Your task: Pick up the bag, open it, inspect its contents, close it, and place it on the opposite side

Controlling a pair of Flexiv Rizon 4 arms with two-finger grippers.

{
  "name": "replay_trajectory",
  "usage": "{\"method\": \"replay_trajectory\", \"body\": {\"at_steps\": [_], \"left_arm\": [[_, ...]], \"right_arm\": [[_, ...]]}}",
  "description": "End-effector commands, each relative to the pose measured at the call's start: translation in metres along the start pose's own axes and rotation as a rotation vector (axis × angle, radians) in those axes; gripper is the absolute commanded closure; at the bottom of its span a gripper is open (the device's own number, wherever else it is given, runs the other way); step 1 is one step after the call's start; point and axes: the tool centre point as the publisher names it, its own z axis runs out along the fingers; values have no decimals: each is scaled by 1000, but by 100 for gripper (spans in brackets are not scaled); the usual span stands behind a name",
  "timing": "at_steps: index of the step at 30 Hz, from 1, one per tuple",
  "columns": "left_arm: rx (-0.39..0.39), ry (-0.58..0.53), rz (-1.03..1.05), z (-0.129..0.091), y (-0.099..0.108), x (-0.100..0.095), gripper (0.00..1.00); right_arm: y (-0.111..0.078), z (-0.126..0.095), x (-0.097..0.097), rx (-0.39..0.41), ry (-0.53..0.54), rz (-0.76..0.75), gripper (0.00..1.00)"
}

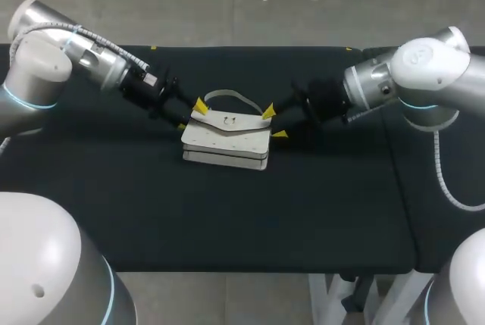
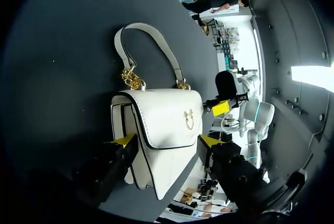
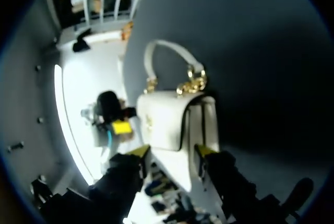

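L gripper (image 1: 191, 114) was open: yellow tips spread apart, straddling the far-left corner of the white bag (image 1: 227, 137), one tip at the far edge by the strap's root, the other just off the bag's left end. In the left wrist view the bag's end sat between the two fingers (image 2: 124, 141); no squeeze or dent showed in the leather. R gripper (image 1: 273, 122) was likewise open, tips either side of the bag's far-right corner, w/ the bag's other end between them in the right wrist view. Each gripper's yellow tip showed past the bag in the other's wrist view, so the two faced each other across it. The bag lay flat on the black table (image 1: 227, 226), about mid-table left to right and a bit toward the far side, front flap up and shut. A small gold clasp (image 2: 188, 120) sat on the flap, and the layered side panels showed along the near edge. The white handle (image 1: 231, 97) lay looped on the cloth on the bag's far side, joined to the bag by gold chain links (image 2: 133, 80) at both ends. L arm (image 1: 98, 56) came in from the far left, R arm (image 1: 379, 82) from the far right, both angled down toward the bag.
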Motion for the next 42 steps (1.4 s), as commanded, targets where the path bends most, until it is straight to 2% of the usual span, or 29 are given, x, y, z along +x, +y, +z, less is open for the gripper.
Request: {"method": "replay_trajectory", "body": {"at_steps": [1, 5, 7, 10, 13, 14, 15, 16, 17, 18, 24, 25, 26, 27, 28, 29, 30, 31, 32, 33, 34, 35, 42], "left_arm": [[8, 32, -10, 5, -2, -9, 29], [26, 44, -25, 7, -2, -13, 43], [47, 40, -30, 8, -2, -15, 53], [57, 51, -31, 9, -2, -16, 58], [64, 55, -37, 12, -3, -18, 63], [67, 54, -41, 12, -3, -18, 67], [71, 54, -43, 13, -3, -18, 73], [73, 55, -46, 14, -3, -19, 80], [75, 51, -51, 14, -3, -19, 98], [81, 47, -55, 15, -3, -20, 100], [87, 46, -63, 14, 1, -21, 100], [91, 47, -55, 12, 2, -18, 69], [96, 47, -51, 11, 3, -17, 51], [97, 49, -46, 10, 4, -15, 25], [100, 49, -43, 10, 4, -14, 24], [103, 48, -42, 10, 5, -14, 27], [105, 48, -41, 10, 5, -14, 40], [108, 52, -43, 10, 4, -15, 57], [110, 53, -44, 10, 3, -16, 84], [112, 55, -50, 11, 2, -18, 100], [111, 58, -56, 12, 1, -19, 100], [112, 60, -58, 12, 1, -21, 100], [111, 60, -69, 16, 1, -26, 100]], "right_arm": [[-2, 8, -4, -10, 30, 9, 50], [-1, 14, -6, -38, 48, 43, 44], [-2, 16, -7, -38, 64, 56, 42], [-1, 18, -8, -42, 75, 67, 43], [-1, 22, -8, -52, 80, 83, 51], [-1, 23, -8, -54, 81, 85, 55], [-2, 24, -8, -54, 85, 87, 64], [-2, 25, -8, -58, 87, 90, 84], [-2, 26, -9, -59, 88, 91, 100], [-2, 27, -9, -59, 89, 93, 100], [-3, 28, -13, -72, 104, 111, 100], [-4, 27, -13, -78, 106, 112, 100], [-4, 25, -12, -86, 108, 111, 100], [-5, 24, -12, -95, 109, 112, 91], [-5, 23, -11, -100, 109, 112, 61], [-5, 23, -11, -104, 114, 110, 55], [-5, 23, -11, -107, 117, 110, 52], [-5, 23, -11, -110, 116, 111, 53], [-5, 24, -11, -115, 115, 112, 58], [-5, 24, -11, -116, 116, 114, 69], [-5, 25, -11, -117, 118, 115, 93], [-4, 26, -12, -120, 120, 119, 100], [-3, 28, -18, -127, 129, 134, 100]]}}
